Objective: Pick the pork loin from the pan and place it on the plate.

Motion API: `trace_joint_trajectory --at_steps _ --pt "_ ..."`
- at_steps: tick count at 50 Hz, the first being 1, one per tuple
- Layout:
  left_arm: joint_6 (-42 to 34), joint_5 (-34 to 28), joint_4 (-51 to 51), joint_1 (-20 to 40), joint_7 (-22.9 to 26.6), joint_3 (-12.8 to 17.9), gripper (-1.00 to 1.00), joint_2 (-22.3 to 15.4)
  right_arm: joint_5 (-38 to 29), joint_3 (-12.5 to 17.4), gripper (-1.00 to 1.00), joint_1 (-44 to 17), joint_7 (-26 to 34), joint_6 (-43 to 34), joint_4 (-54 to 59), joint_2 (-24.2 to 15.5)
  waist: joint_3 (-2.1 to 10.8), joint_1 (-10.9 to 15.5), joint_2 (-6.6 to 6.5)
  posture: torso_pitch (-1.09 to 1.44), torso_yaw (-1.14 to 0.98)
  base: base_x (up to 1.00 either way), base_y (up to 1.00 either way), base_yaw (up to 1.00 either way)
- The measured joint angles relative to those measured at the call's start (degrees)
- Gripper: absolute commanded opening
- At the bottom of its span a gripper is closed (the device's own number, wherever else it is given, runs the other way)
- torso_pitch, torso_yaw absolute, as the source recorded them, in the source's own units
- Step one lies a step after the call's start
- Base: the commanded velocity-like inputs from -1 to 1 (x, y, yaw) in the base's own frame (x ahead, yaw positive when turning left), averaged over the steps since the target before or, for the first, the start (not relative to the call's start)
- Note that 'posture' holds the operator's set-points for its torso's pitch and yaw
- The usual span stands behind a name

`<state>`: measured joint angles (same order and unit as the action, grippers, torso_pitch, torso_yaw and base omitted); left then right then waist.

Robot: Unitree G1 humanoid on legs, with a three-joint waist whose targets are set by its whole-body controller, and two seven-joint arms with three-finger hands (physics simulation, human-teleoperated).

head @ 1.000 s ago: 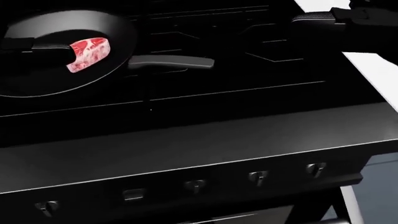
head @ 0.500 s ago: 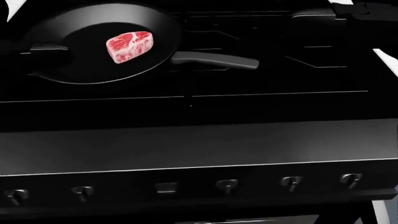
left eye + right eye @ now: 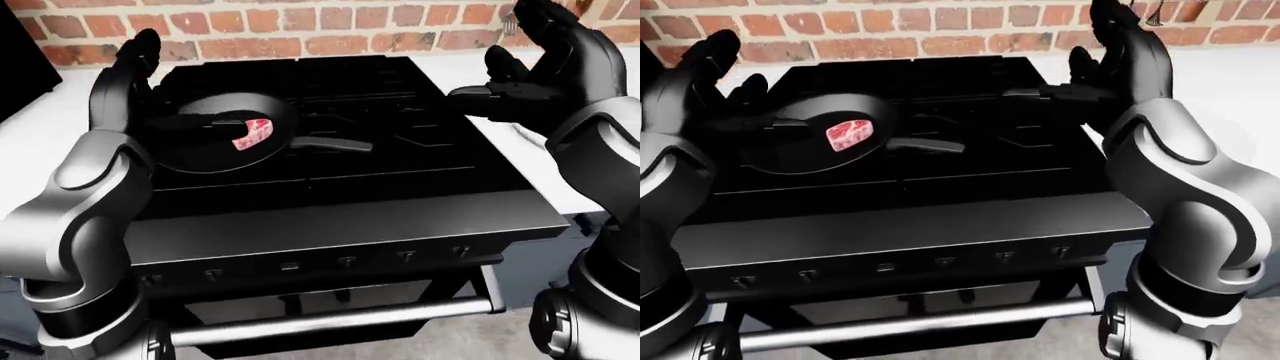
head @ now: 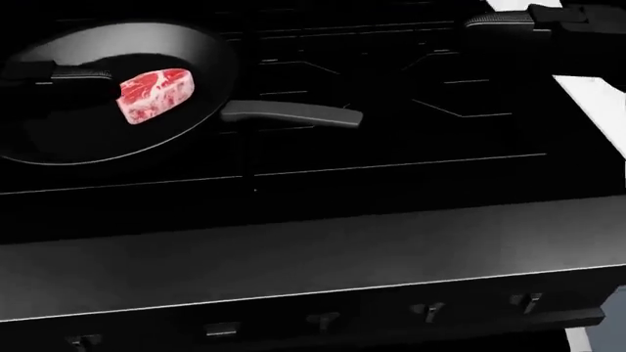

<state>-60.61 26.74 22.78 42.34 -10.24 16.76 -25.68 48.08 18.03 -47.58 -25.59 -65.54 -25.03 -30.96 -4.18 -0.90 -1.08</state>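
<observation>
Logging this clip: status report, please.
Left hand open beside pan, right hand open, both empty. Pork loin in pan, ungrasped. Plate not clearly visible. Nothing blocking meat.

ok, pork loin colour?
Red-pink marbled with white; pork loin shows best in the head view.

You have a black stove point(image 3: 330, 225) under a brick wall; the pan point(image 4: 59, 139) sits on its left burners, handle pointing right.
</observation>
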Motion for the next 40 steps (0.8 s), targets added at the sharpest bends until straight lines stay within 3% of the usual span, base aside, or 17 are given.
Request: trace_joint_trajectory --at_steps 2,9,30,40 --pt "-0.3 -0.1 -0.5 -0.54 -0.05 0.23 1.0 0.05 0.11 -0.51 1.0 0.32 -0.02 -0.58 0.34 0.42 -0.33 0.28 0.95 0.0 0.0 0.0 0.0 0.0" --pt "-0.54 -0.55 -0.45 -0.12 -0.34 0.52 1.0 -0.11 0.85 -0.19 1.0 -1.15 -0.03 -0.37 -0.33 -0.12 0.85 1.01 2.31 0.0 0.0 0.0 0.0 0.0" --pt "-1.0 0.27 0.33 0.71 -0.22 0.09 1.0 -0.02 1.9 -0.09 1.0 -1.01 -1.07 0.15 0.11 -0.78 0.92 1.33 2.04 0.0 0.0 0.0 0.0 0.0" --pt "-2.19 0.31 -5.21 6.98 2.24 -1.56 1.0 -2.15 1.98 0.03 1.0 -1.3 -0.97 0.11 0.56 -1.02 0.93 1.37 2.07 0.0 0.0 0.0 0.0 0.0"
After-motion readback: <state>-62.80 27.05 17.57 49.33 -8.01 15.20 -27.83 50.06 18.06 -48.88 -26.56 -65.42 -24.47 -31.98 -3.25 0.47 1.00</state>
